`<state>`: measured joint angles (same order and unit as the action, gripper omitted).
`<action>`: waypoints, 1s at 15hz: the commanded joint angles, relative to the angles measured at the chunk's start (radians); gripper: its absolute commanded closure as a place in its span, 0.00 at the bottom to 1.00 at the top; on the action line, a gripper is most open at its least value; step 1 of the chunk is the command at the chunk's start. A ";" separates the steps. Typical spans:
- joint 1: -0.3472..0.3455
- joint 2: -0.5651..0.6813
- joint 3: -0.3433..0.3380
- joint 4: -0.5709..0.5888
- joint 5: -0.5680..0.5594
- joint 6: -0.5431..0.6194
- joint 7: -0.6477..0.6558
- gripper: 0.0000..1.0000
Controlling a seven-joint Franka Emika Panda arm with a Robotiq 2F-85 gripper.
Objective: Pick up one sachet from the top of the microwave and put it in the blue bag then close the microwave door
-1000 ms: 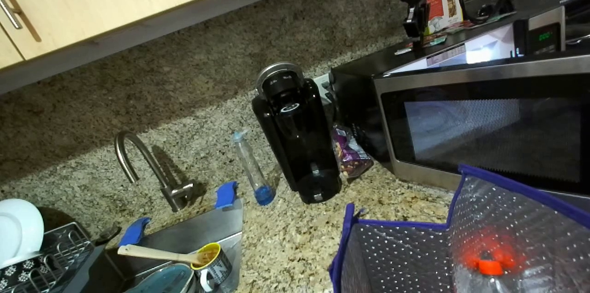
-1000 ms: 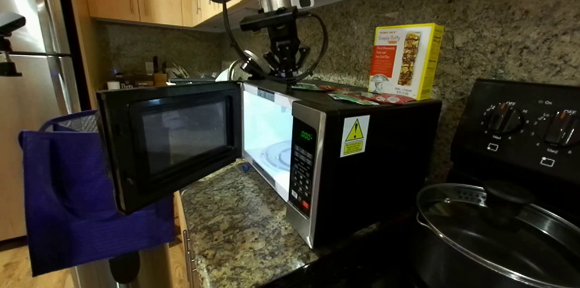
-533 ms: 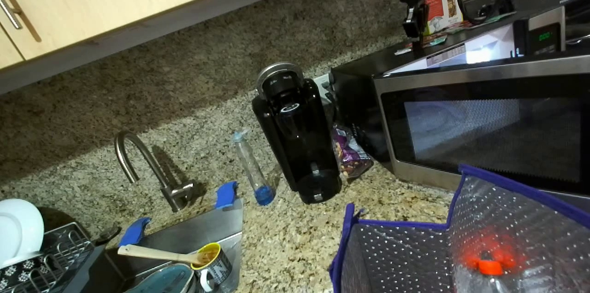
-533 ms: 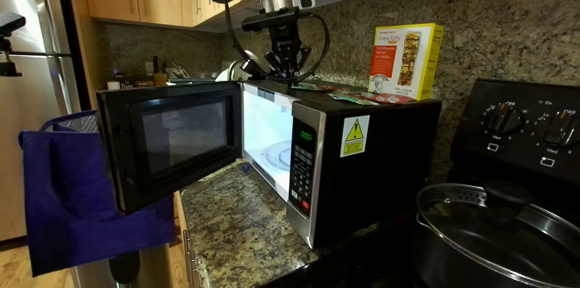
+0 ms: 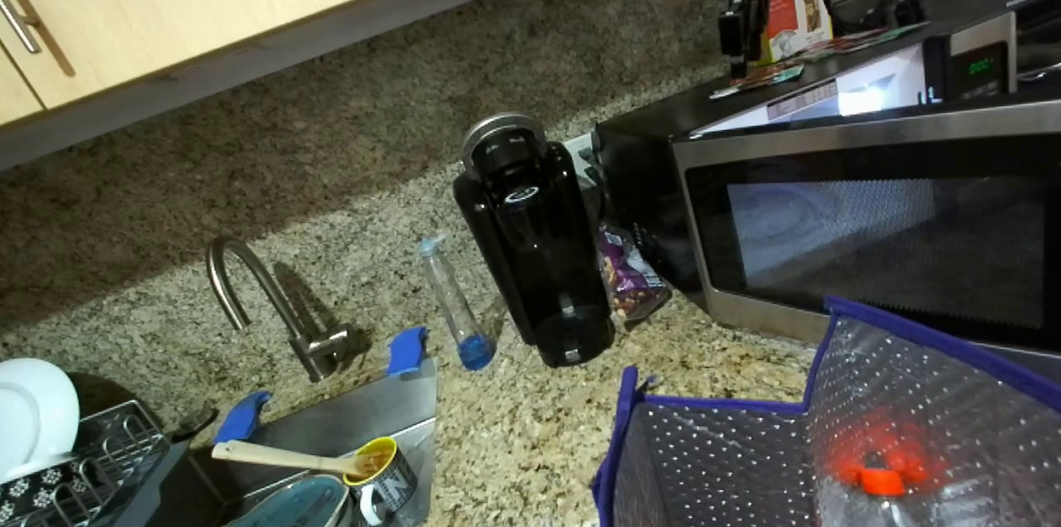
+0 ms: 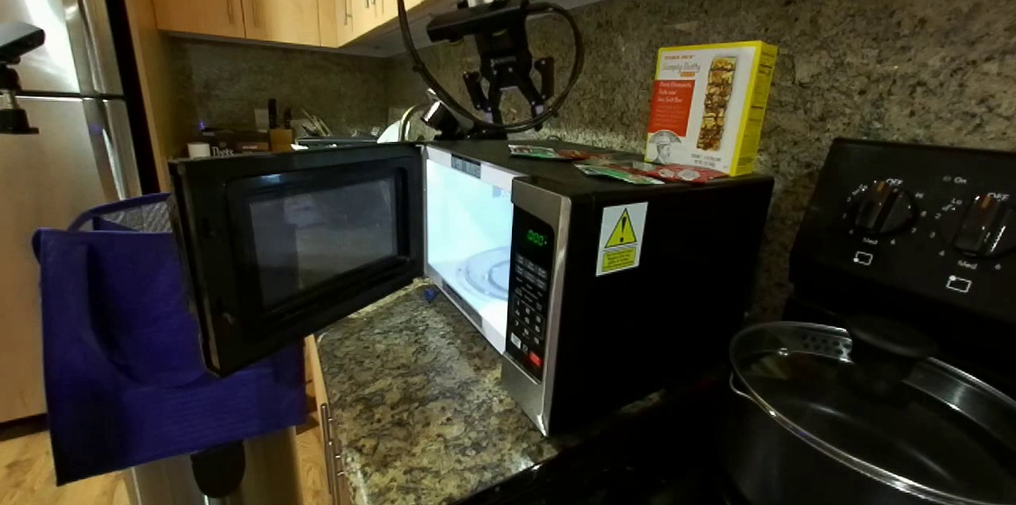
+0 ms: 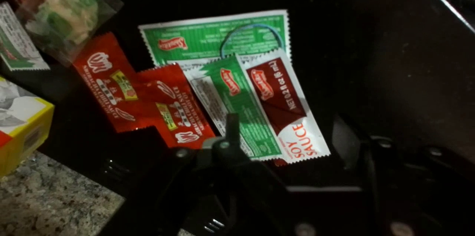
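Note:
In the wrist view my gripper (image 7: 285, 121) is open, its fingers wide apart with nothing held. Between and beyond them lie a green-and-white sachet (image 7: 245, 117) and a white-and-brown soy sauce sachet (image 7: 287, 106), overlapping. Another green sachet (image 7: 196, 39) lies behind, partly covered by them. All rest on the black top of the microwave (image 6: 651, 314). In an exterior view the gripper (image 6: 516, 109) hangs above that top, apart from the sachets. The microwave door (image 6: 317, 239) stands swung out. Beyond it hangs the blue bag (image 6: 135, 330), its mouth facing up under the door's front (image 5: 879, 253).
Red sauce sachets (image 7: 107, 84) and a clear packet (image 7: 70, 9) lie beside the green ones. A yellow-and-white box (image 6: 702, 108) stands upright at the back. A black coffee maker (image 5: 539, 262) flanks the microwave. A lidded pot (image 6: 857, 425) sits on the stove.
The gripper's fingers have spread from nearly together to wide apart. The arm has risen a little off the microwave top. The sachets, door and bag look unmoved.

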<state>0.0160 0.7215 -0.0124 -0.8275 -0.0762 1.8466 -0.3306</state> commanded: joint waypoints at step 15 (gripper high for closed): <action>-0.014 -0.003 0.006 0.072 0.080 -0.249 0.092 0.00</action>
<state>0.0033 0.7210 -0.0051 -0.7829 -0.0106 1.6753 -0.2871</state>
